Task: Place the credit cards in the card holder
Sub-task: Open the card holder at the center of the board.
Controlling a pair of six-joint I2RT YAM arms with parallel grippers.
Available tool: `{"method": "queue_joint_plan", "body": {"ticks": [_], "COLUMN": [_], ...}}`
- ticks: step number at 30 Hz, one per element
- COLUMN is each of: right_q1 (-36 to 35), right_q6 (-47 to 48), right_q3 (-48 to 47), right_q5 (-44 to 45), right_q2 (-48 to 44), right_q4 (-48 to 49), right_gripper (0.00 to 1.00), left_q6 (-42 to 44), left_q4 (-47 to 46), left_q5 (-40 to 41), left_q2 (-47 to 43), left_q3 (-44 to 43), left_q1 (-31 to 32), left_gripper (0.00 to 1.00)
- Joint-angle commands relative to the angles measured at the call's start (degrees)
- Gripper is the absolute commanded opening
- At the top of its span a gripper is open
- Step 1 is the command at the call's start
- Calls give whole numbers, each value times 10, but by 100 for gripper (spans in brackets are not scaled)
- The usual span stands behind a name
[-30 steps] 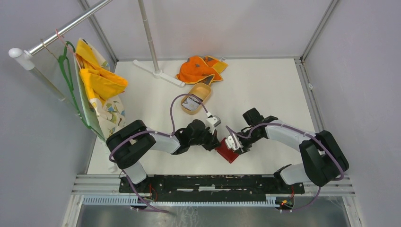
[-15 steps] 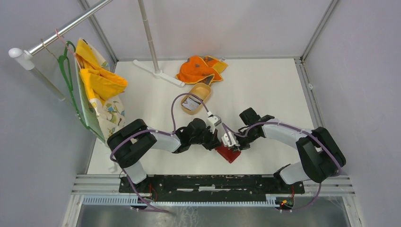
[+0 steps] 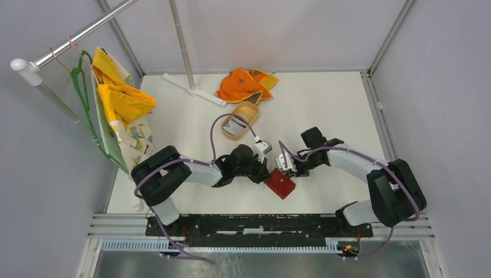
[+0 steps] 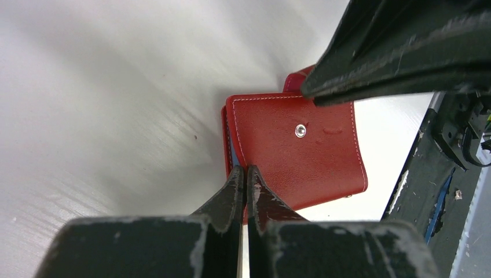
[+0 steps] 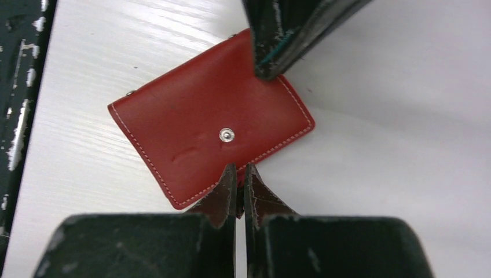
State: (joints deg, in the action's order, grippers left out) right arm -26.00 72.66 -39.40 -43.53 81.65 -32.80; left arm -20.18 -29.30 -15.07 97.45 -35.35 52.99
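Note:
The red card holder (image 3: 281,186) lies closed on the white table between my two grippers, its snap stud (image 5: 227,135) bare. My right gripper (image 5: 240,168) is shut on the red snap tab at the holder's edge; a sliver of red shows between its fingers. From the opposite side, my left gripper (image 4: 244,171) is shut, its tips resting on the holder's edge (image 4: 228,139) where the pale blue lining shows. Whether it pinches a layer, I cannot tell. One of the credit cards (image 3: 233,127), pale with a dark stripe, lies in the tan wooden tray (image 3: 250,110) beyond the left arm.
An orange cloth (image 3: 246,84) lies at the back centre beside the white foot of a pole stand (image 3: 194,90). Yellow patterned cloths (image 3: 118,104) hang from a rail at the left. The black metal rail (image 3: 289,223) runs along the near edge just in front of the holder.
My right gripper has gone from open over the card holder to shut on its tab and has moved slightly toward the back of the table, uncovering more of the holder. The left gripper has stayed put.

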Motion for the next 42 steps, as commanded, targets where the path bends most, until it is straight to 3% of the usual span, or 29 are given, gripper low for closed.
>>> {"method": "queue_joint_plan", "body": {"ticks": [1, 5, 12, 19, 25, 32, 42], "right_q1": [32, 39, 74, 97, 96, 96, 96], "right_q6": [-23, -50, -132, -211, -186, -284, -365], "right_q3": [3, 0, 4, 39, 49, 73, 109], "right_q5": [-22, -34, -90, -145, -250, -191, -176], "right_q2": [-37, -40, -68, -116, -130, -148, -198], "right_q4": [27, 41, 90, 164, 144, 241, 324], "right_gripper": [0, 0, 0, 0, 0, 0, 0], "left_q6": [30, 28, -46, -118, -207, -309, -317], "left_q4": [43, 61, 40, 14, -12, -54, -53], "left_q5": [43, 61, 126, 217, 215, 214, 219], "left_q2": [-8, -5, -53, -171, -222, -251, -284], "left_q3": [-22, -48, -50, 21, 76, 153, 173], "left_q1": [-1, -2, -4, -4, -3, 0, 8], "left_gripper": [2, 7, 55, 74, 77, 77, 78]}}
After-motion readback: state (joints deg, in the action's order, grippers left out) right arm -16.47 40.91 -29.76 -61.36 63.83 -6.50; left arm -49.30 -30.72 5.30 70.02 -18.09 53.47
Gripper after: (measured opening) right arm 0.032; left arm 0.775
